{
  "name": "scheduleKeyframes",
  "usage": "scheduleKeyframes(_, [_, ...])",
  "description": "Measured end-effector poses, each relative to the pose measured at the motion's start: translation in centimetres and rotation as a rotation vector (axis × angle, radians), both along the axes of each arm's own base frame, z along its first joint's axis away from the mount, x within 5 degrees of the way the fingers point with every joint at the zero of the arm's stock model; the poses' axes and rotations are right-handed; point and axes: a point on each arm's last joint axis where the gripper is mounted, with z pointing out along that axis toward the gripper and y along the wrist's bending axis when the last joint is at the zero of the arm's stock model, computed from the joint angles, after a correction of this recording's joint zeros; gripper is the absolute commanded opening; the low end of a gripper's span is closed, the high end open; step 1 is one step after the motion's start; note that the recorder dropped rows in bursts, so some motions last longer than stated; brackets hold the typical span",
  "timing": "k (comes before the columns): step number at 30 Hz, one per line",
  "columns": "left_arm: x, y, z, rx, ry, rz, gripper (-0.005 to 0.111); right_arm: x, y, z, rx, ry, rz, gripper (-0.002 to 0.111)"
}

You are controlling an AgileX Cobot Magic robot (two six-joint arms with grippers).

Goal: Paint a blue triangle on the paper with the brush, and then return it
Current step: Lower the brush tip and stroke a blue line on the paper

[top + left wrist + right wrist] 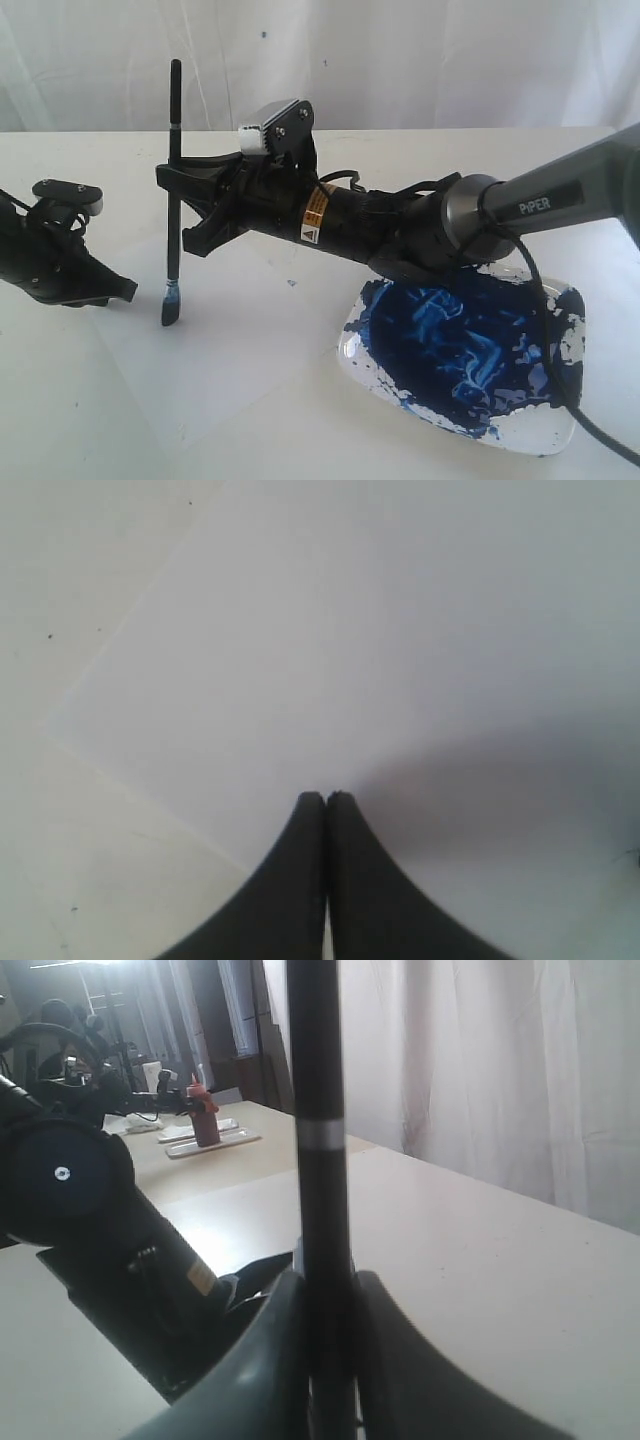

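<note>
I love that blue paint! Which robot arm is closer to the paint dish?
Right. The right arm reaches over the paint dish, its end effector holding the brush just beyond. The left end effector is shut, farther off past the brush.

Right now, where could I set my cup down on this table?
Bare table lies at the near left corner, beside the paper, and in the far strip along the curtain. Crowded: the middle and right, where the right arm spans the paint dish, holding the brush upright.
</note>
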Motion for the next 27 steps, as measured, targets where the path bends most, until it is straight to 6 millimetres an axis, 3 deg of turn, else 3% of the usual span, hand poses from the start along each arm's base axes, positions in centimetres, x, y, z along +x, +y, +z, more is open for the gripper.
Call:
scheduleKeyframes(12, [0.0, 0.0, 0.0, -0.001, 0.000, 0.001, 0.000, 0.4, -0.3, -0.1, -0.019, -0.021, -0.023, 0.006])
scheduleKeyframes(27, [0.0, 0.0, 0.0, 0.000, 0.000, -0.001, 0.000, 3.9, -3.6, -0.1, -0.023, -0.021, -0.134, 0.007])
